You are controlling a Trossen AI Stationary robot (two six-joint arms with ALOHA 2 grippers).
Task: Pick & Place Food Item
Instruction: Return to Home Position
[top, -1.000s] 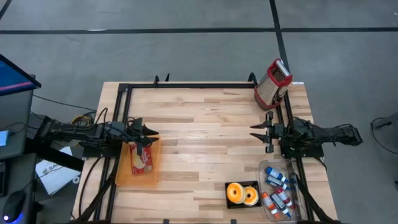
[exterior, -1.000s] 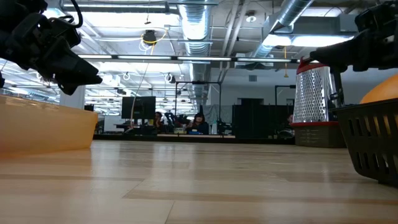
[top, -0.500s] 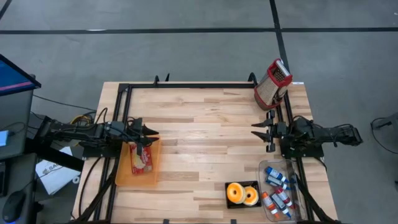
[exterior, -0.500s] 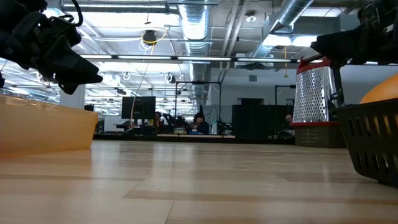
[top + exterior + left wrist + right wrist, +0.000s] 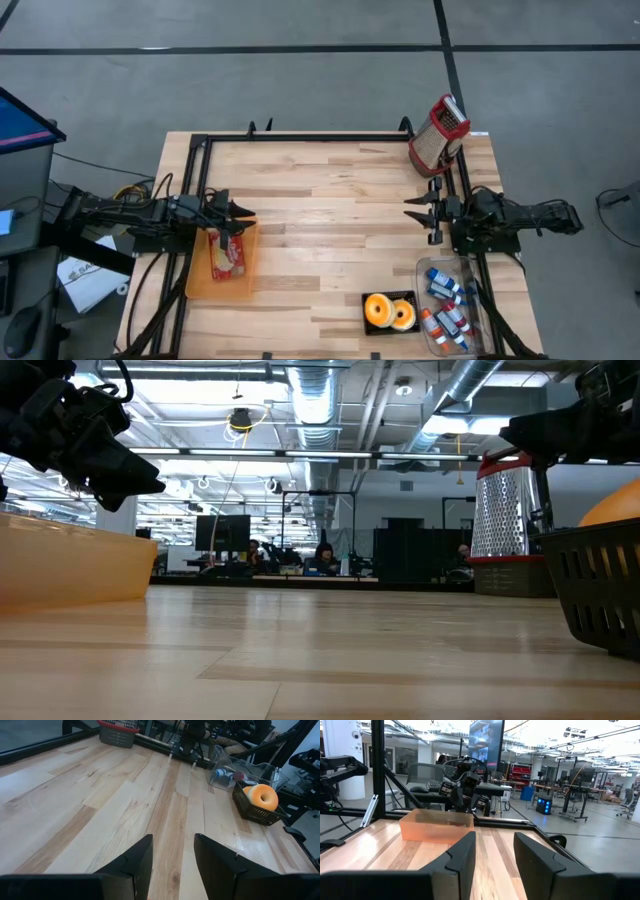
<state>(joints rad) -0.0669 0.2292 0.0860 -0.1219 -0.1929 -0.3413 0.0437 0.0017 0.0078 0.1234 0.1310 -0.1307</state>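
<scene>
Bright, even light from ceiling lamps (image 5: 240, 420) leaves a soft sheen on the wooden table (image 5: 100, 805)

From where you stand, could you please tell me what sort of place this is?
Probably an open robotics lab or workshop: exposed ceiling ducts overhead, a large screen in the room beyond, and a black-framed wooden table as the workbench.
</scene>
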